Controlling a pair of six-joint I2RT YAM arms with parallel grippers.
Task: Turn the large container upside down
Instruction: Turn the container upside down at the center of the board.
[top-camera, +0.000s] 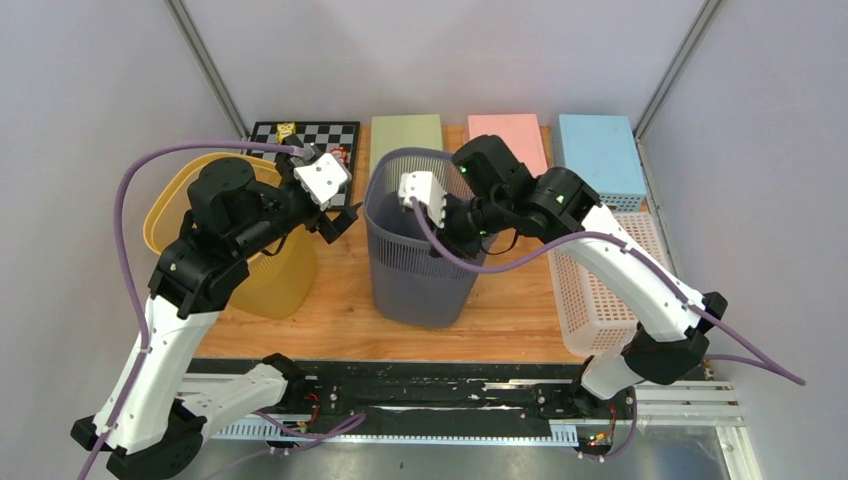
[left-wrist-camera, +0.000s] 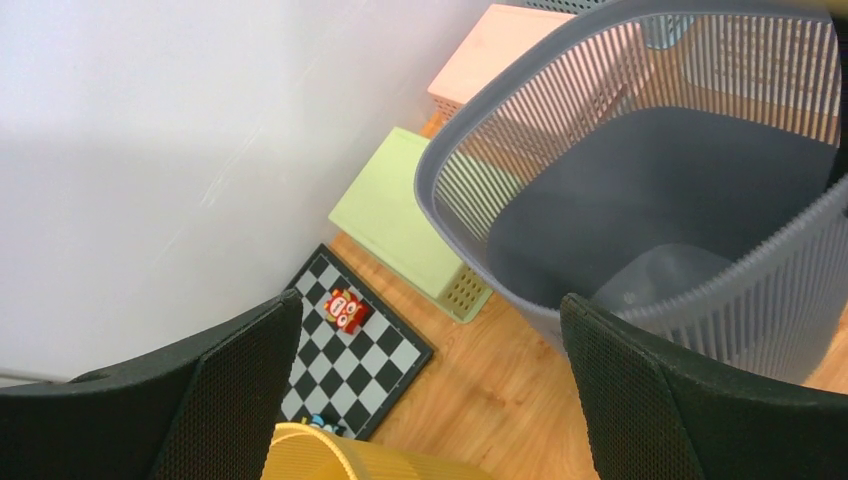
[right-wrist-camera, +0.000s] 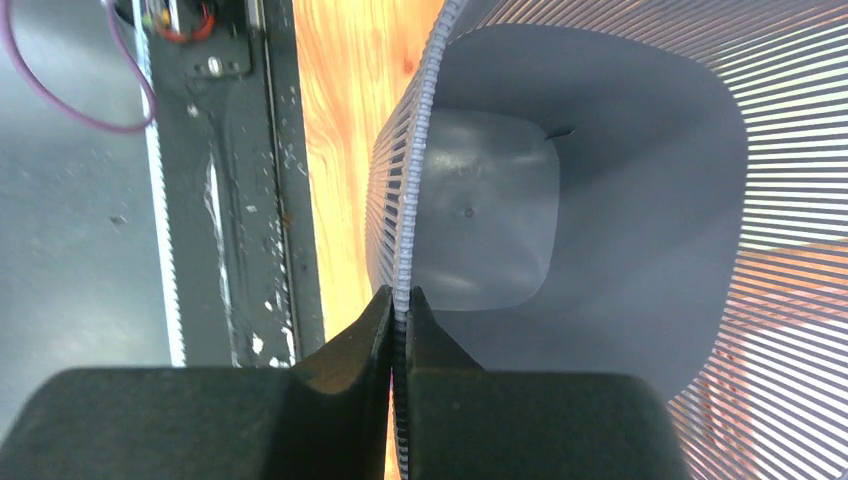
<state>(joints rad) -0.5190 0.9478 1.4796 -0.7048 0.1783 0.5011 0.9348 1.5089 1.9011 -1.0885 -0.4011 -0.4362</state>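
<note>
The large container (top-camera: 420, 275) is a grey slatted basket standing upright mid-table, its mouth facing up. My right gripper (top-camera: 445, 232) reaches over it from the right and is shut on its rim. In the right wrist view the gripper (right-wrist-camera: 400, 300) pinches the thin ribbed rim, with the container's empty inside (right-wrist-camera: 620, 200) beyond. My left gripper (top-camera: 335, 205) hovers open just left of the container, touching nothing. In the left wrist view its gripper (left-wrist-camera: 430, 305) frames the chessboard and the yellow basket's rim, with the container (left-wrist-camera: 650, 200) to the right.
A yellow basket (top-camera: 280, 280) stands under the left arm. A chessboard (top-camera: 320, 135) with small figures, a green box (top-camera: 405, 135), a pink box (top-camera: 510, 135) and a blue box (top-camera: 600, 150) line the back. A white slatted basket (top-camera: 600, 290) sits at the right.
</note>
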